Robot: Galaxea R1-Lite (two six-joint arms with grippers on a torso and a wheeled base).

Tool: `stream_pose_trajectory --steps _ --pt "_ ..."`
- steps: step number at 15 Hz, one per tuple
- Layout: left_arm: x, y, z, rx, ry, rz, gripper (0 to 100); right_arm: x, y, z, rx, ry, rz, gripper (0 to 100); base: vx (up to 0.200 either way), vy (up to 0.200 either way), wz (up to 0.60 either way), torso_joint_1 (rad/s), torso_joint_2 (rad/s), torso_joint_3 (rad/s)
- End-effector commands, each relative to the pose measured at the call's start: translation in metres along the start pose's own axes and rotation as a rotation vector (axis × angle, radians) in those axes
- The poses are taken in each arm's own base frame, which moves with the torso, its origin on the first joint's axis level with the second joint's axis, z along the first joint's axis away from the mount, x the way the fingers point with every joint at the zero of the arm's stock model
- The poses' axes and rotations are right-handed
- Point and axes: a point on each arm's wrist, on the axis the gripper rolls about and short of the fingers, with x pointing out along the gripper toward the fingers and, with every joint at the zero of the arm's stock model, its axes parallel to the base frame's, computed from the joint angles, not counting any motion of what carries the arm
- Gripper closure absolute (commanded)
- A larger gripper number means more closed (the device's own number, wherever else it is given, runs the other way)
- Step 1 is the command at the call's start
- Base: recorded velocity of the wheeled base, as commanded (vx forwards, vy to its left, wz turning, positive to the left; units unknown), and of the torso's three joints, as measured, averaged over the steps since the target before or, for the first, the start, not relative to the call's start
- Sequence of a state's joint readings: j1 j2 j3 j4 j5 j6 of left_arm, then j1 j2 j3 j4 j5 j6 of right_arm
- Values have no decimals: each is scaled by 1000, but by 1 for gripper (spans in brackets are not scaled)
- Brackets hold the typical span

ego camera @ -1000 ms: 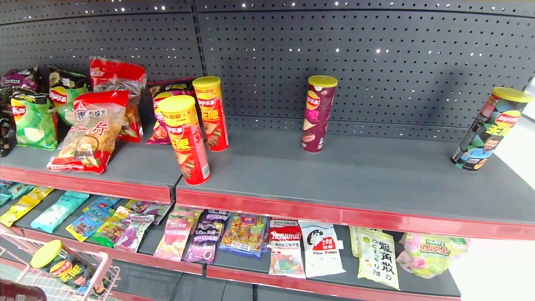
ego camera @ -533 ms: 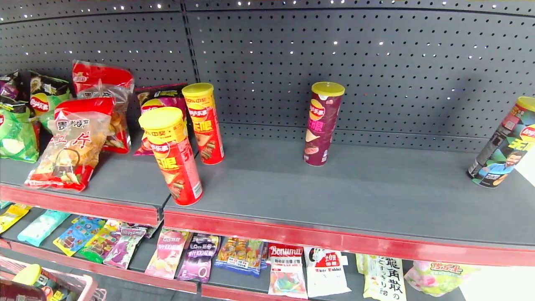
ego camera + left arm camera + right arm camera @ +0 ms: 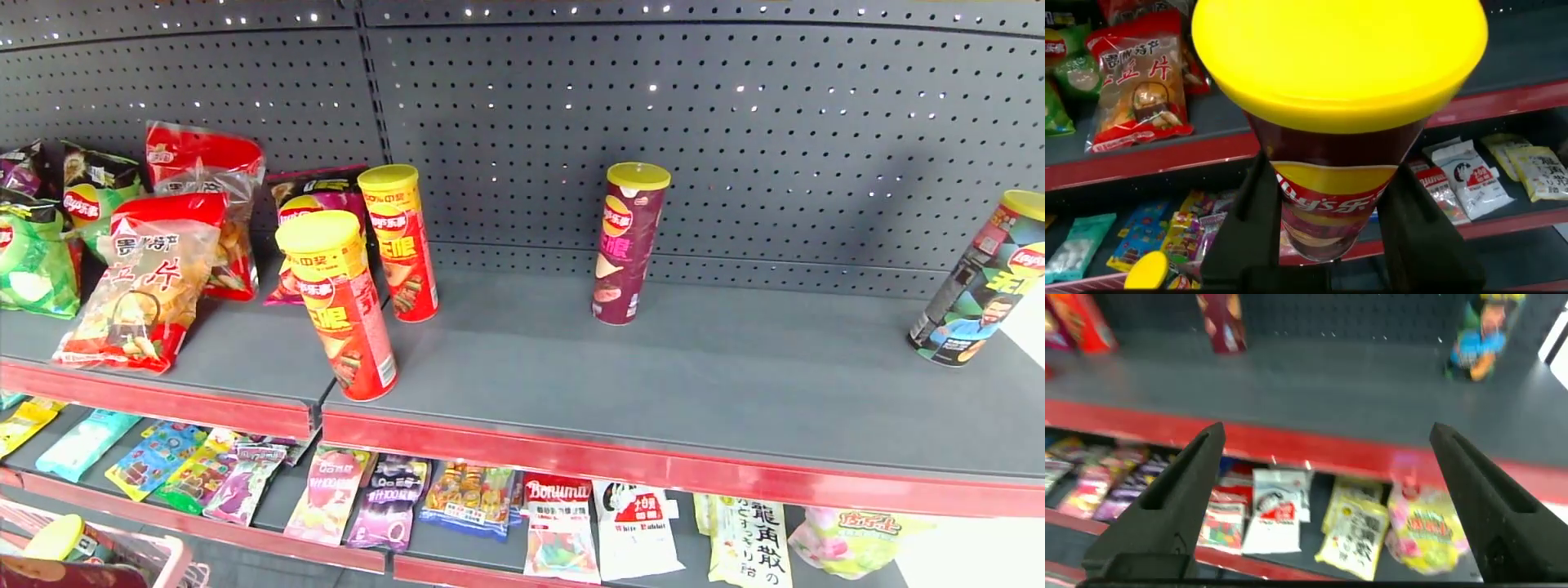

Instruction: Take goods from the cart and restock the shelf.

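Left wrist view: a dark red chip can (image 3: 1327,212) with a yellow lid (image 3: 1339,57) is gripped by the left gripper (image 3: 1331,163), whose dark fingers (image 3: 1249,229) are pressed against its two sides. The can is held out in front of the shelving, not touching it. Beside it, a second yellow lid (image 3: 1147,269) is seen lower down; in the head view this lid sits within the pink cart (image 3: 167,559).

On the upper shelf (image 3: 653,367), two red cans (image 3: 339,306) are stood upright near the snack bags (image 3: 147,286), a purple can (image 3: 624,233) is stood well apart near the back panel, and a dark green can (image 3: 971,282) is placed at the far right. Flat sweet packets (image 3: 563,514) are laid along the lower shelf.

The right gripper (image 3: 1327,433) is held before the shelf edge with its fingers (image 3: 1167,514) spread wide, and nothing is held between them.
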State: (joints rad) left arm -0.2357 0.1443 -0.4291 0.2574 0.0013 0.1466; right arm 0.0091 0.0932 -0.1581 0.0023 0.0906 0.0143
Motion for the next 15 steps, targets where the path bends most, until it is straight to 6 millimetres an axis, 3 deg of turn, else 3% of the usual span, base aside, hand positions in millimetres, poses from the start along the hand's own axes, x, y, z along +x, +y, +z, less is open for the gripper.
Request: stream_pose_trajectory --steps 1,2,3,4,5,7,9,12,15 --pt "3 0 0 -1 20 0 100 67 -1 102 33 137 158 0 0 0 0 0 0 0" --pt "7 0 1 -2 42 23 100 110 0 117 -49 215 208 0 0 0 0 0 0 0" --pt "7 1 1 -1 48 42 100 125 0 121 -53 243 215 0 0 0 0 0 0 0" --pt "7 1 3 -9 50 50 100 165 6 124 -48 318 285 0 0 0 0 0 0 0" --pt "10 1 3 -43 62 41 100 190 14 127 -43 339 346 0 0 0 0 0 0 0" --pt "11 1 3 -70 70 34 100 231 24 128 -44 315 380 0 0 0 0 0 0 0" --pt "18 3 13 -57 90 45 100 284 46 113 -52 278 439 0 0 0 0 0 0 0" --pt "27 4 21 -57 123 38 100 325 71 95 -31 288 492 0 0 0 0 0 0 0" --pt "26 4 20 -57 117 42 100 354 82 79 -16 280 504 0 0 0 0 0 0 0"
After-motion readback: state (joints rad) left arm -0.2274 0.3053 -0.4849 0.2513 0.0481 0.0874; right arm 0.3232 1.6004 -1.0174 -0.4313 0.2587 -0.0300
